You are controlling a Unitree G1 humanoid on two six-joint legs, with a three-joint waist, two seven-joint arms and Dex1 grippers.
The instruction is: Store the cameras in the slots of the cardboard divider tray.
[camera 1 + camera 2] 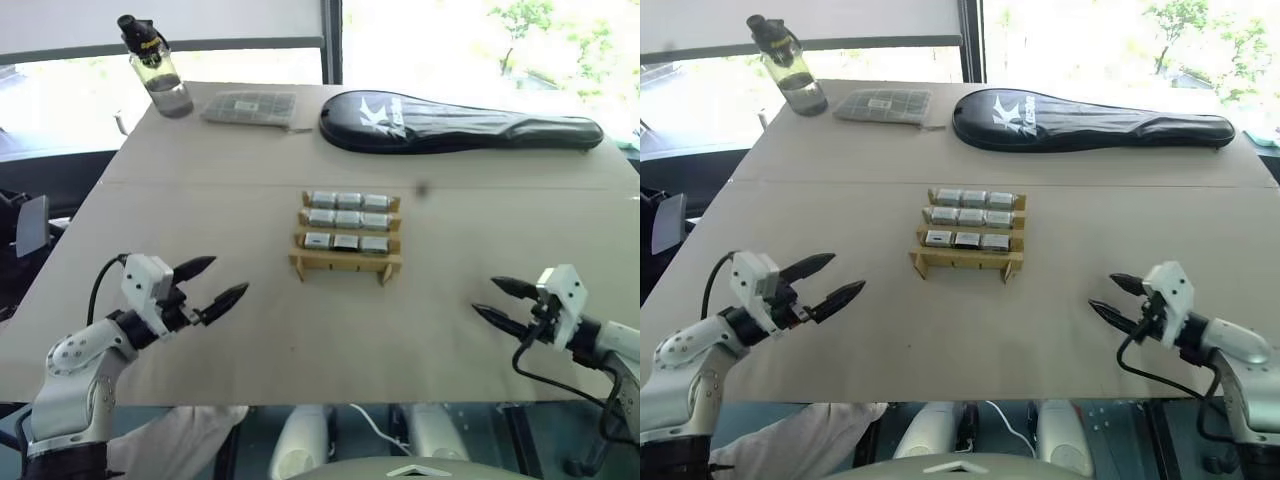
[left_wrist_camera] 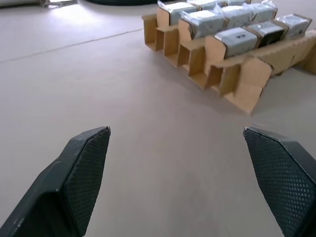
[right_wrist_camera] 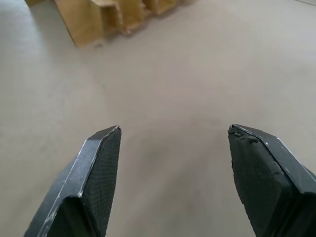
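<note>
Down at the lower left of the head view, the left pincer (image 1: 215, 282) hangs just above the bare tan surface (image 1: 250, 340), its two black tapered fingers spread wide and grasping nothing. At the lower right, the right pincer (image 1: 495, 302) mirrors it, released and empty too; the wrist views show the finger pads (image 3: 94, 177) with a fine knurled texture.

Further up, near the centre of the frame, the cardboard divider tray (image 1: 345, 262) sits well apart from both pincers. It is a small tan rack of crossed corrugated strips, with raw cut edges and open cells visible along its side in the left wrist view. The cameras (image 1: 346, 218) fill it in three rows of three, nine in all, small boxy silver-grey bodies standing proud of the strips; one shows a dark face on top. The nearest row of slots, at the tray's front edge, looks unfilled.

Towards the top of the frame, a long black racket-shaped soft case (image 1: 450, 125) with white lettering lies across the upper right. Left of it lies a flat grey gridded packet (image 1: 250, 106), and in the upper left corner stands a clear water bottle (image 1: 158, 70) with a black cap, partly full.
</note>
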